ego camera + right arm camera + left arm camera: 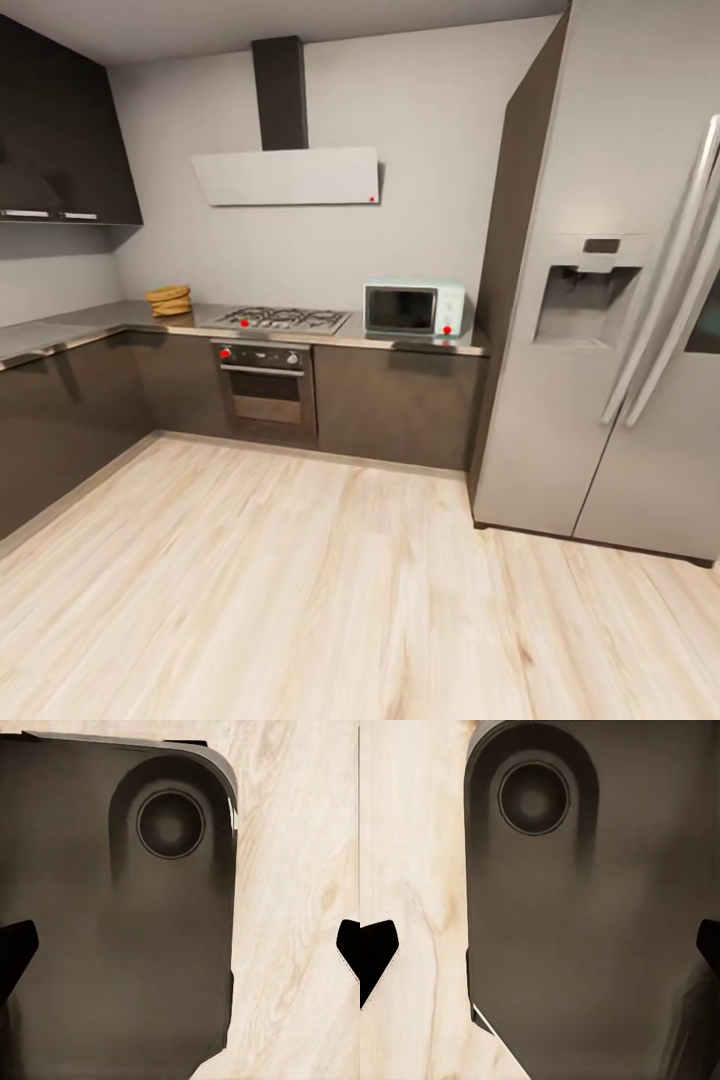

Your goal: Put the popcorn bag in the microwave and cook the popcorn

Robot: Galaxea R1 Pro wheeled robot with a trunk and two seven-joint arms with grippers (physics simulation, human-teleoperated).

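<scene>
The popcorn bag (pixel 167 300), a tan-brown sack, sits on the grey countertop (pixel 90 322) in the far left corner. The pale mint microwave (pixel 413 308) stands further right on the same countertop, its dark door closed and a red light on its panel. Popcorn itself is not visible at this distance. In the left wrist view my left gripper (pixel 542 952) is open, its dark fingertips (pixel 375 956) at the frame's two sides, nothing between them. My right gripper (pixel 182 949) is open too, fingertips (pixel 15 952) spread wide. Both hang over my dark base and the floor.
A gas hob (pixel 283 319) with an oven (pixel 265 385) below lies between bag and microwave. A range hood (pixel 288 175) hangs above. A tall steel fridge (pixel 600 350) stands at the right. Dark cabinets line the left wall. Pale wood floor (pixel 300 580) stretches toward the counters.
</scene>
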